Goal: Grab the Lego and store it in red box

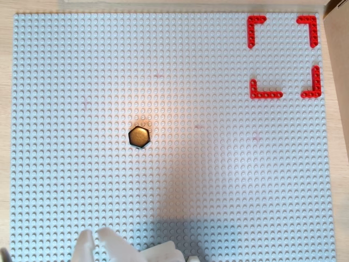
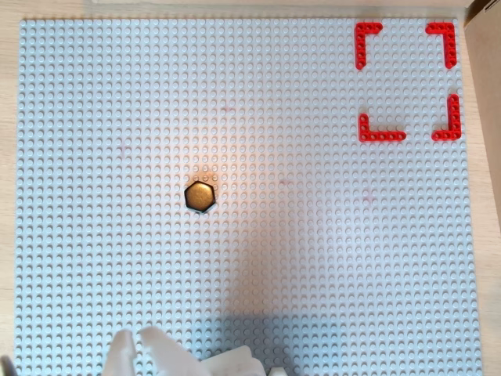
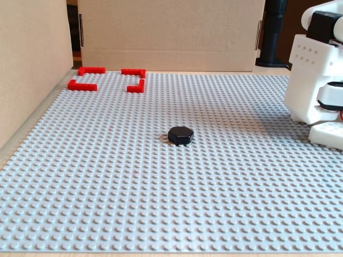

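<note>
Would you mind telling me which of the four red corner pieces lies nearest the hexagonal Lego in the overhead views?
The lower-left corner piece in both overhead views: it sits closest to the Lego; the other three lie farther up or right.

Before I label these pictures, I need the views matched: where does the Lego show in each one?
An overhead view: Lego left of centre on the studded baseplate.
The other overhead view: same spot.
Fixed view: Lego near the middle.
Shared landmark: the red box, top right in both overhead views, far left in the fixed view.
</note>
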